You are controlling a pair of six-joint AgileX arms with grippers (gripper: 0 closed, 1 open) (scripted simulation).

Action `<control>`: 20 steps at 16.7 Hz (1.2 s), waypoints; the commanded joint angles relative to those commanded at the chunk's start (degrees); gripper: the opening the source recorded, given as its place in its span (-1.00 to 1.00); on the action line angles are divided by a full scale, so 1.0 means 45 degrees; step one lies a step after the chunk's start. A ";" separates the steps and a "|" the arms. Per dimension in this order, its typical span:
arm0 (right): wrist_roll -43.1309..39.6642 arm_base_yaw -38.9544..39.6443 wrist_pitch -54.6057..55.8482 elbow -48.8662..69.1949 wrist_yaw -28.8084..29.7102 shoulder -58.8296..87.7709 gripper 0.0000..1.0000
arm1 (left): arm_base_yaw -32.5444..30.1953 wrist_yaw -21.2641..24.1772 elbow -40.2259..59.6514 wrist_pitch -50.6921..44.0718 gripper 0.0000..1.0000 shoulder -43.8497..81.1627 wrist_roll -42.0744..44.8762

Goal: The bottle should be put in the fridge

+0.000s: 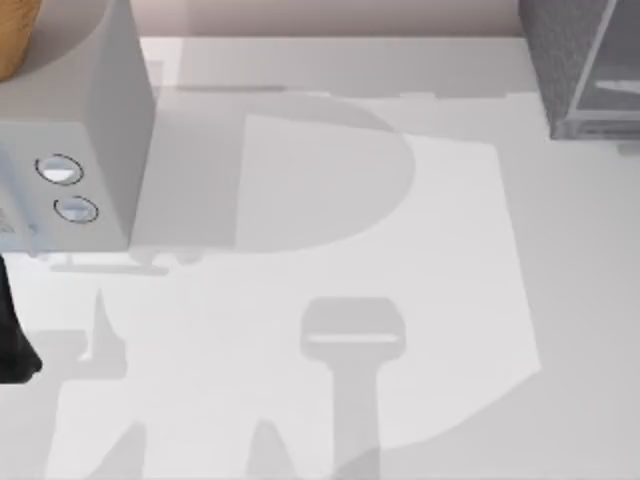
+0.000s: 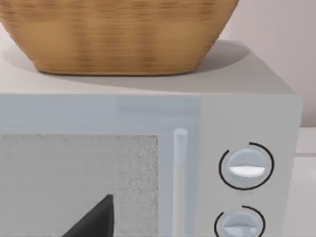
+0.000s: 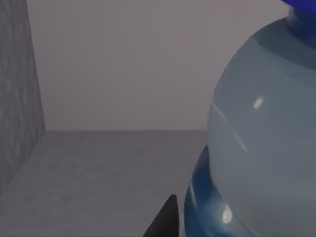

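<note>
The white table fills most of the top view. At its upper right corner stands the fridge, dark grey and speckled, with a lighter grey framed panel. At the left edge sits a pale grey box with two round dials, and my left wrist view shows a woven basket resting on top of it.

In my right wrist view the bottle looms very close at the right of the frame: a clear, rounded body with bright glints, a blue band low down and a bit of blue cap at the upper right corner. Beside it lie a speckled grey wall and a flat grey floor.

One dark fingertip of my right pincer pokes up just beside the bottle; whether it grips the bottle I cannot tell. A dark fingertip of my left pincer shows before the box; its opening I cannot tell either.
</note>
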 joint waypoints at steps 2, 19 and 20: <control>-0.0004 0.0084 -0.0424 0.0684 0.0091 0.0521 -0.98 | 0.0000 0.0000 0.0000 0.0000 1.00 0.0000 0.0000; -0.0030 0.0600 -0.2935 0.6273 0.0638 0.3202 -0.53 | 0.0000 0.0000 0.0000 0.0000 1.00 0.0000 0.0000; -0.0030 0.0600 -0.2935 0.6273 0.0638 0.3202 -0.38 | 0.0000 0.0000 0.0000 0.0000 1.00 0.0000 0.0000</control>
